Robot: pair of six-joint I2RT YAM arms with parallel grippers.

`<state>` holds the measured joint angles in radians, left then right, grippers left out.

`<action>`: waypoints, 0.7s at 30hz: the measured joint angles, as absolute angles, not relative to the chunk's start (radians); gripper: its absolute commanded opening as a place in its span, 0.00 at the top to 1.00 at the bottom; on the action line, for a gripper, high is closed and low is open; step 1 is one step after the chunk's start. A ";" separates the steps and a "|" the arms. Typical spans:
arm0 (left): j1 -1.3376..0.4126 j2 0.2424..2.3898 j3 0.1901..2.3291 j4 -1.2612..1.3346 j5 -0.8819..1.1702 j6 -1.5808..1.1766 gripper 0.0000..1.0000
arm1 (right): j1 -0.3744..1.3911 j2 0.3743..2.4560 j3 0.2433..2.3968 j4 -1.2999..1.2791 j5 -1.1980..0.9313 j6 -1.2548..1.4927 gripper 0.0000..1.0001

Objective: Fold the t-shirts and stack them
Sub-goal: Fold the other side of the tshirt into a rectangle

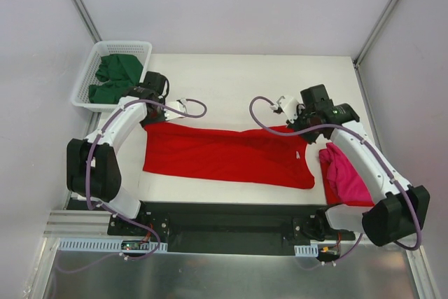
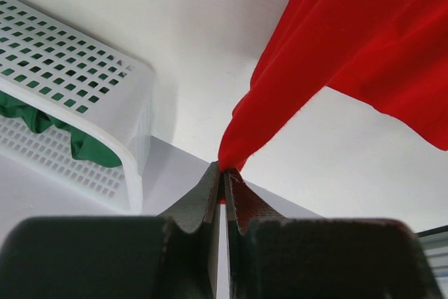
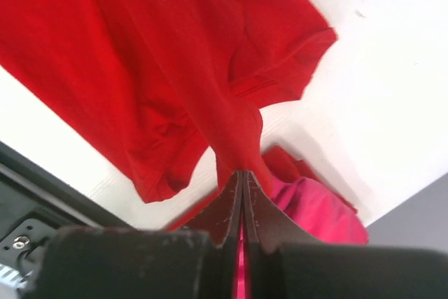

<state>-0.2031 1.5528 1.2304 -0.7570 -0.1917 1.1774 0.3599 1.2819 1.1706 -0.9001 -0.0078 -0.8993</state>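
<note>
**Both hands pinch the red t-shirt, stretched between them**

The left hand (image 2: 222, 173) fills the bottom of its wrist view, its two dark fingers pressed together on a gathered corner of the red t-shirt (image 1: 224, 155). From that pinch the cloth fans out up and to the right of the fingertips. Off to the left of this hand stands the white lattice basket (image 2: 105, 96), with dark green t-shirts (image 2: 84, 146) showing through its wall.

The right hand (image 3: 241, 173) is likewise clamped shut on a bunched fold of the same red t-shirt. The cloth spreads ahead of its fingertips and to their left, one short sleeve lying ahead and to the right. Just beneath and to the right of these fingertips lies the magenta-pink t-shirt (image 3: 315, 208), crumpled on another red cloth.

From above, the left arm (image 1: 115, 127) has its elbow out to its own left side and its forearm angling inward and away from the base. Its wrist sits just beside the basket's near corner. The right arm (image 1: 364, 155) mirrors it, elbow out to the right and forearm slanting inward, with the pink shirt lying beside the forearm. The red t-shirt runs as a long band between the two hands. Its near edge lies flat on the tabletop.
</note>
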 measured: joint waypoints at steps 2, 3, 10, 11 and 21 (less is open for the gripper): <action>-0.202 1.557 1.232 -0.756 -0.192 1.182 1.00 | 0.363 1.258 1.161 -0.878 0.009 -0.899 0.99; -0.202 1.562 1.234 -0.755 -0.192 1.187 1.00 | 0.365 1.248 1.159 -0.868 0.017 -0.899 0.99; -0.183 1.617 1.262 -0.732 -0.192 1.199 1.00 | 0.371 1.237 1.138 -0.819 0.052 -0.898 0.99; -0.181 1.625 1.265 -0.729 -0.192 1.200 1.00 | 0.372 1.237 1.134 -0.816 0.055 -0.898 0.99; -0.148 1.696 1.324 -0.709 -0.192 1.232 1.00 | 0.377 1.237 1.110 -0.805 0.064 -0.899 0.99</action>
<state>-0.1482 1.6962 1.3239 -0.7086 -0.1917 1.2316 0.3771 1.2373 1.1103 -0.8051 0.0635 -0.8989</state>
